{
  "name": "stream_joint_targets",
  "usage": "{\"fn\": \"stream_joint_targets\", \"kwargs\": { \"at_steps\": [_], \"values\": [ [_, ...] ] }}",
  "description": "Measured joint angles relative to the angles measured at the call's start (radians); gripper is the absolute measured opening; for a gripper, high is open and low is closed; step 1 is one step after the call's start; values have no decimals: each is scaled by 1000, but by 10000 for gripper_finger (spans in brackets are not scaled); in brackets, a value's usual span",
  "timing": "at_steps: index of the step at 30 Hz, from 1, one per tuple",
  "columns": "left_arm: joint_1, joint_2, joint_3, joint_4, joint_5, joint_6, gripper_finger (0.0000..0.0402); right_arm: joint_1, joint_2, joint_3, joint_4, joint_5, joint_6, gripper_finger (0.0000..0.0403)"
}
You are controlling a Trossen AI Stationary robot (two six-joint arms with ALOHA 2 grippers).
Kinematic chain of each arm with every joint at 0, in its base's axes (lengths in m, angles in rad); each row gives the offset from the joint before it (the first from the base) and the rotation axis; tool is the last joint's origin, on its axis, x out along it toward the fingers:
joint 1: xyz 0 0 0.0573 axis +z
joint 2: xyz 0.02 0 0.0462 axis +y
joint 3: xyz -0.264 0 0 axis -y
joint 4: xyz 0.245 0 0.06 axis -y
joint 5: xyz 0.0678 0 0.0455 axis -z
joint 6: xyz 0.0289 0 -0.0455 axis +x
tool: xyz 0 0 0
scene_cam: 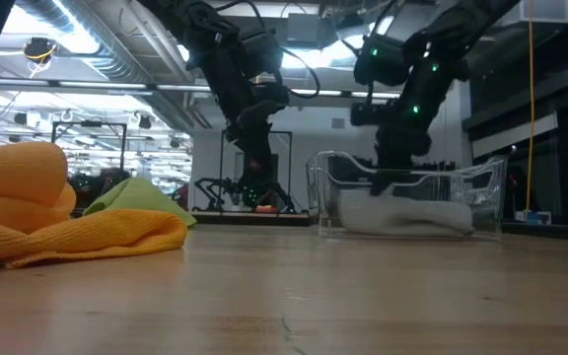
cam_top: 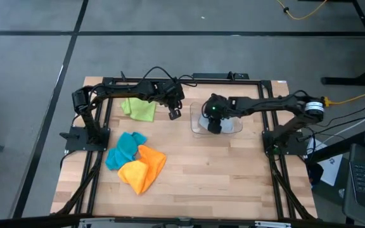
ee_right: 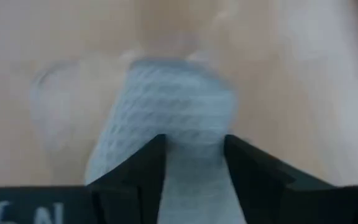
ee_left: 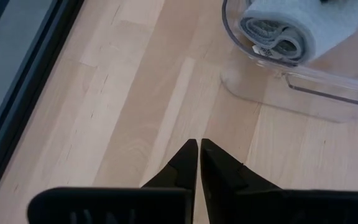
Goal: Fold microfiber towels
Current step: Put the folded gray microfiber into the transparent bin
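Right end effector (ee_right: 194, 155) part open over folded grey towel (ee_right: 166, 106) lying inside clear bin (cam_top: 233, 126); left end effector (ee_left: 199, 155) closed, empty, hovering beside. Next: fetching lime towel (cam_top: 139, 109).

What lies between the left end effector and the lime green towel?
Only bare wooden table, as the high view shows: the left end effector, shut and empty, hangs apart from the lime green towel.

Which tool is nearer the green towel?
Left. The left tool hangs just beside the green towel; the right tool is farther off, down in the bin.
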Motion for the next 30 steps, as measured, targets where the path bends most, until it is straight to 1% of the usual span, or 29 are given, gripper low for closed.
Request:
{"fn": "stream_joint_targets", "kwargs": {
  "at_steps": [2, 5, 9, 12, 14, 18, 21, 25, 27, 30],
  "values": [
    [0, 0, 0, 0, 0, 0, 14, -1, 31, 0, 0, -47, -39, 168],
    [0, 0, 0, 2, 0, 0, 14, -1, 64, 0, 28, -147, -94, 168],
    [0, 0, 0, 4, 0, 0, 14, -1, 68, 3, 78, -282, -160, 168],
    [0, 0, 0, 4, 0, 1, 14, -1, 68, 26, 67, -371, -222, 168],
    [0, 0, 0, 4, 0, 1, 14, -1, 68, 46, 37, -412, -275, 166],
    [0, 0, 0, 4, 0, 1, 14, -5, 68, 90, -59, -407, -310, 158],
    [0, 0, 0, 4, 0, 1, 14, -11, 68, 134, -123, -323, -304, 149],
    [0, 0, 0, 4, 0, 1, 14, -13, 66, 176, -161, -197, -232, 139],
    [0, 0, 0, 4, 0, 1, 14, -14, 66, 172, -176, -186, -207, 136],
    [0, 0, 0, 3, 0, 1, 14, -13, 67, 150, -187, -204, -206, 132]
  ]
}}
